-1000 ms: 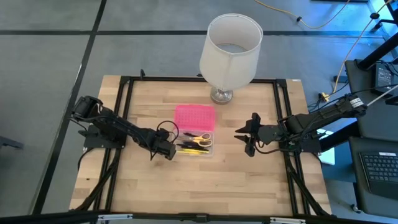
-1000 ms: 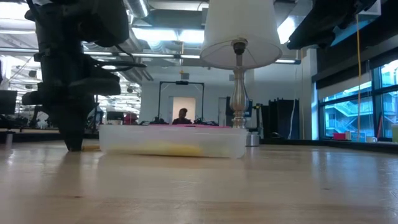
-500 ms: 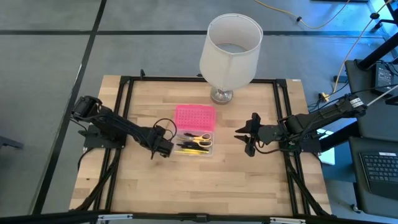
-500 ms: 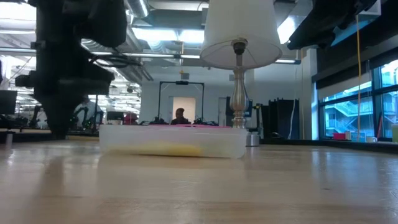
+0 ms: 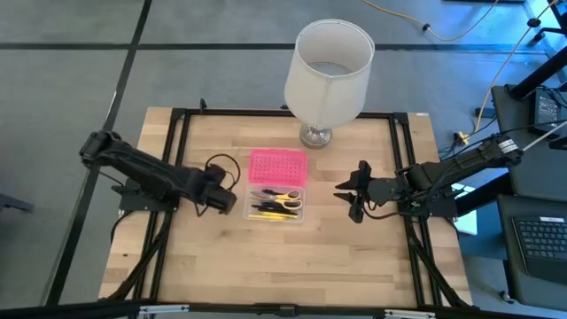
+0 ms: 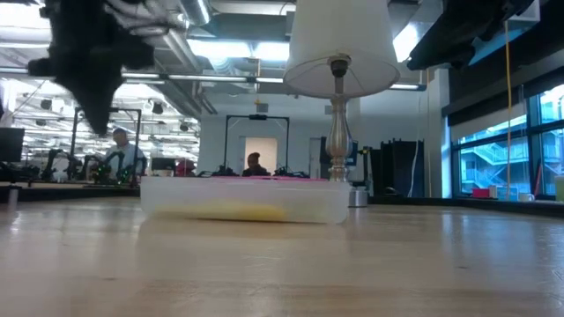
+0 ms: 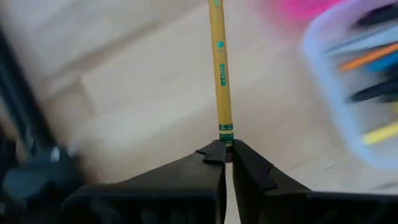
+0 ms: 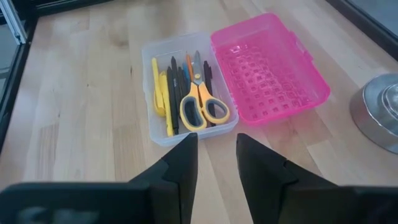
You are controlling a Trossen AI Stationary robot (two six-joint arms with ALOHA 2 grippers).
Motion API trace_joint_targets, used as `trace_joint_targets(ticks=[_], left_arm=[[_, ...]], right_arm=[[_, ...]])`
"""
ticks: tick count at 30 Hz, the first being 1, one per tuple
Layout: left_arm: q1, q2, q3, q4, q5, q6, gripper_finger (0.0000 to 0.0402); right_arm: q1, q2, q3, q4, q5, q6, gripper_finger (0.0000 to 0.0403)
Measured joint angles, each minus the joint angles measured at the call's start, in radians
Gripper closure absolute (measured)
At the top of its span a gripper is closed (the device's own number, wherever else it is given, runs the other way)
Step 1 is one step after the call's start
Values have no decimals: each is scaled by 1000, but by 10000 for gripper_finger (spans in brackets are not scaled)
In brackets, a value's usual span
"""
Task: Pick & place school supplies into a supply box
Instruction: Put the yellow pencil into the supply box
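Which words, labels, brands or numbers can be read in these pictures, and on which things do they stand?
No text can be read.
Pencil, held in the left gripper: green print along its yellow side, too small and blurred to read.
Box, its pink lid, scissors and lamp: no lettering shows.
Room behind the table, low view: no sign can be made out.

We see a grey floor [image 5: 71, 80] around the wooden table [image 5: 292, 257] — a white-shaded lamp [image 5: 329, 66] at its far edge — and beyond it ceiling lights [image 6: 220, 48], right-hand windows [image 6: 507, 145], two people [image 6: 119, 150].
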Motion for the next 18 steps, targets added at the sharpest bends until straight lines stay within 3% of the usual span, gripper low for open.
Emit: trace_joint_targets(ticks=[3, 6, 11, 18], left_arm=[[0, -46, 30, 41, -55, 144, 398], [6, -65, 61, 153, -62, 408, 398], [46, -38, 87, 397, 73, 807, 398], [145, 82, 88, 455, 246, 979, 398]], right_arm=[[0, 0, 0, 1, 0, 0, 289], [0, 0, 0, 1, 1, 0, 289], [0, 0, 0, 2, 1, 4, 289], [0, 0, 0, 33, 1, 11, 289]])
